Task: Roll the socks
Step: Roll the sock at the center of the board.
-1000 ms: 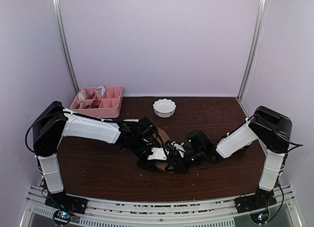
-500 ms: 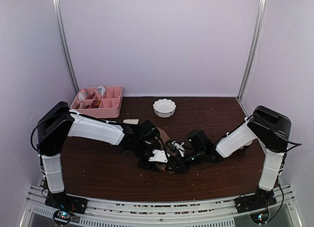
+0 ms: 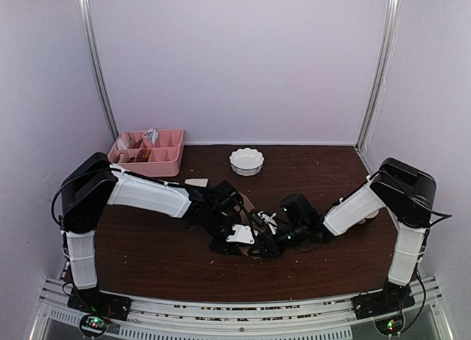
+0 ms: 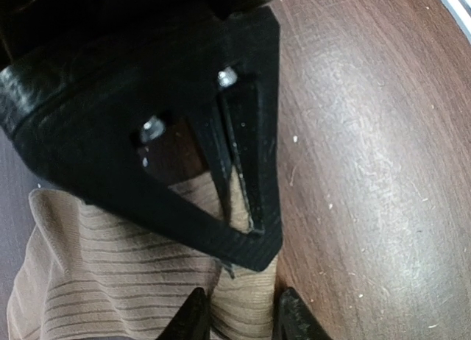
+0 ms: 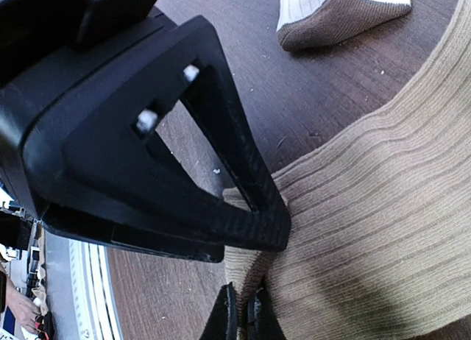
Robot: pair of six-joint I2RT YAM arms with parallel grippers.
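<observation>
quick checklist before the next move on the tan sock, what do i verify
1. Right claw holding the tan sock: ok, pinched shut on its edge.
2. Left claw gripping: cannot tell, its tips straddle a fold with fabric between them.
3. Cream-and-brown sock out of the way: ok, it lies apart from the tan one.
4. How far the roll has got: cannot tell, the arms hide it from above.
5. White bowl clear of both arms: ok, it sits farther back.

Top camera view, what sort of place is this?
Probably a robot test booth, not a home: a left arm and right arm bolted to a metal rail, plain pale walls around the table, and a pink tray of props.
</observation>
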